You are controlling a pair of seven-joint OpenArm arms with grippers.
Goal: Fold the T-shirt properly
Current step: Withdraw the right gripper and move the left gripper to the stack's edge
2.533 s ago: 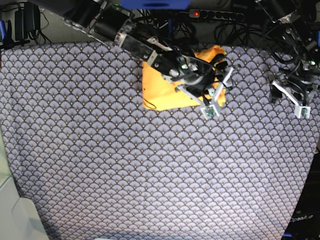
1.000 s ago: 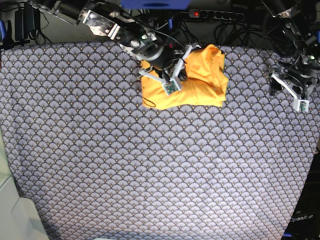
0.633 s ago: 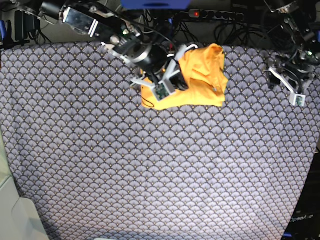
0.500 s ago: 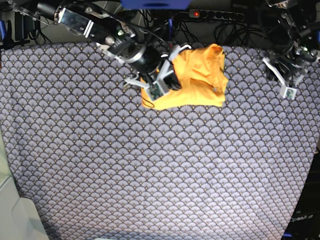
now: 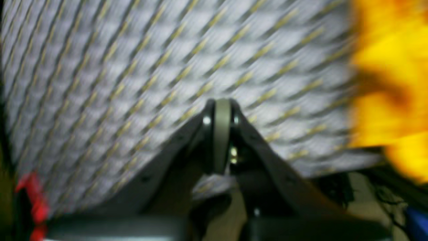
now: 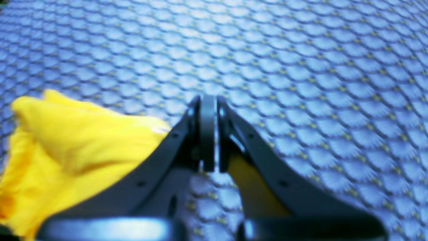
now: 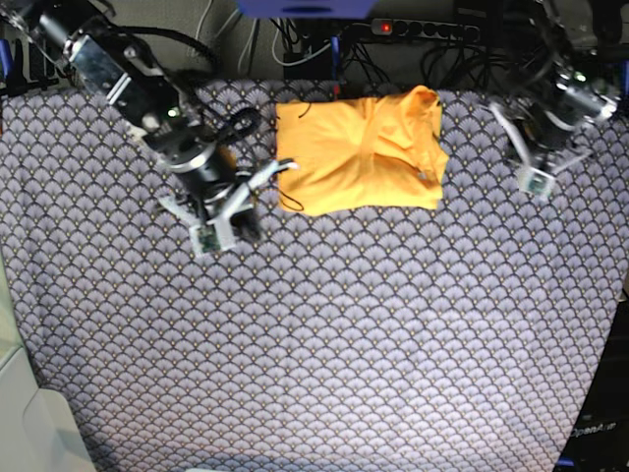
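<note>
Blue-grey cloth with a repeating scallop pattern (image 7: 324, 334) covers the whole work surface, its fan shapes outlined in thin gold lines; the near half lies bare and flat.

Further back on the base view's left, the right gripper (image 7: 220, 222) has pulled off the garment it was bending over a second ago and now hangs above bare patterned cloth. Its dark angled fingers are pressed together on nothing, which the right wrist view confirms: pads meet edge to edge, with the yellow fabric lying just behind and to one side.

Beyond it, near the far edge at the middle of the table, sits the plain orange-yellow short-sleeved cotton T-shirt (image 7: 359, 152), a soft compact rectangle with a raised crease, slightly lumpy along its right side, and a loose dark thread trailing at its lower left corner.

On the far right of that view the left gripper (image 7: 532, 159) has swung in a little toward the shirt and snapped its jaws closed, empty, well apart from the fabric; its own camera is blurred.

With both arms off the shirt and nothing held, the folding looks finished or nearly so, though that bumpy right edge may still want smoothing.

Cables and a power strip (image 7: 423, 29) lie behind the table.
</note>
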